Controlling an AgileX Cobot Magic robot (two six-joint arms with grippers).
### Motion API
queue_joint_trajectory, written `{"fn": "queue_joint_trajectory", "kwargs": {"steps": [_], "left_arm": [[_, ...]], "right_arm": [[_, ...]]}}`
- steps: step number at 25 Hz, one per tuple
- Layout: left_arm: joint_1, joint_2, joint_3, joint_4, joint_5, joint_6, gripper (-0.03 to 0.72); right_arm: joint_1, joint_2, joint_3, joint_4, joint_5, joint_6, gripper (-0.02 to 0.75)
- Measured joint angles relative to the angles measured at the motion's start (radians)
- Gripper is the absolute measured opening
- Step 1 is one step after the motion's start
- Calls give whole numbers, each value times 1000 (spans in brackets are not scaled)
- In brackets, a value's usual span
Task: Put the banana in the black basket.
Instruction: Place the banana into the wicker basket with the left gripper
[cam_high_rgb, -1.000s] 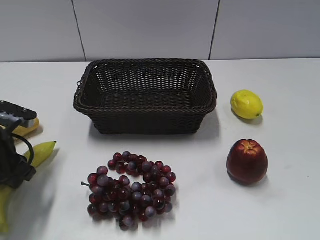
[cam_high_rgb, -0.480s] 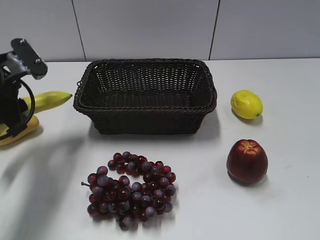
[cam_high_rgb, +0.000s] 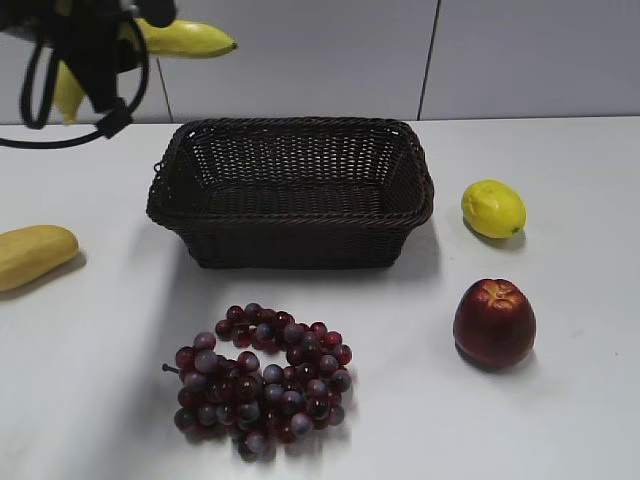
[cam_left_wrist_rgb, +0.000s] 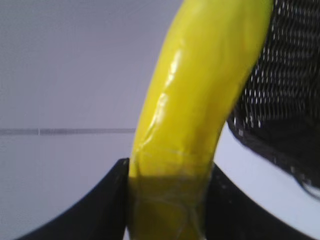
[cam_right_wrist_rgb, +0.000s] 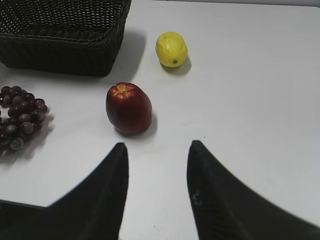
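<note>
Now left gripper (cam_left_wrist_rgb: 167, 200) pinches banana (cam_high_rgb: 185, 38) high over far-left table corner, beside basket (cam_high_rgb: 290, 190); right gripper (cam_right_wrist_rgb: 157, 165) spread.

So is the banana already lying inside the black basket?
No: the banana is clamped in the left tool, held in the air up and left of the black basket, which is empty.

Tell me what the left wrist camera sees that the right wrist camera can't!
Only the left wrist view shows the long curved yellow banana, clamped between the left gripper's dark fingers. Only the right wrist view shows the small round yellow lemon, the dark red apple, the bunch of purple grapes and the open, empty right gripper. Both show the dark woven wicker basket and the white table.
</note>
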Motion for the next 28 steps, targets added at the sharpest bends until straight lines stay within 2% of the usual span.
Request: {"fn": "queue_joint_trajectory", "kwargs": {"steps": [5, 10, 19, 24, 28], "left_arm": [[-77, 132, -86, 8, -31, 1, 406], [-123, 225, -107, 13, -58, 1, 406], [-132, 256, -109, -22, -58, -55, 412], [-132, 253, -109, -31, -53, -59, 588], [-132, 224, -109, -50, -25, -62, 620]], "right_arm": [[0, 0, 0, 0, 0, 0, 299], [0, 0, 0, 0, 0, 0, 299], [0, 0, 0, 0, 0, 0, 299], [0, 0, 0, 0, 0, 0, 299], [0, 0, 0, 0, 0, 0, 299]]}}
